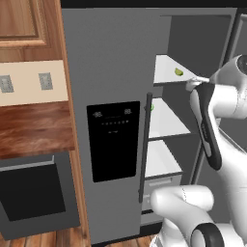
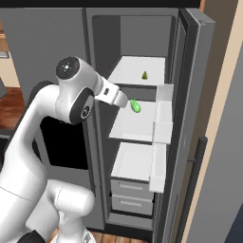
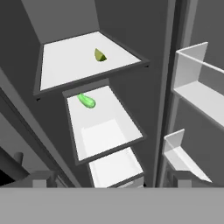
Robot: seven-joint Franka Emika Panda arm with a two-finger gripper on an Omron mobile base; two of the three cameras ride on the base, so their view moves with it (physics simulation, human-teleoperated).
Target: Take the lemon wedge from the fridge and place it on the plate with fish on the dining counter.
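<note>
The fridge (image 1: pixel 111 58) stands with its right door (image 2: pixel 197 95) swung open and its left door shut. The lemon wedge (image 3: pixel 100 55) lies on the white top shelf (image 3: pixel 61 65), towards the front; it also appears as a small yellow-green wedge (image 2: pixel 144 75) (image 1: pixel 179 72). My gripper (image 3: pixel 111 181) is open with nothing between its fingers. It hovers in front of the open compartment, at about the height of the top shelf's front edge and short of the wedge. The plate with fish and the dining counter are out of view.
A brighter green fruit (image 3: pixel 86 101) lies on the second shelf. Lower shelves and two drawers (image 2: pixel 132 195) sit below. Door bins (image 3: pixel 199 83) jut from the open door on the right. Left of the fridge are a wooden counter (image 1: pixel 34 128) and a dark oven (image 1: pixel 31 195).
</note>
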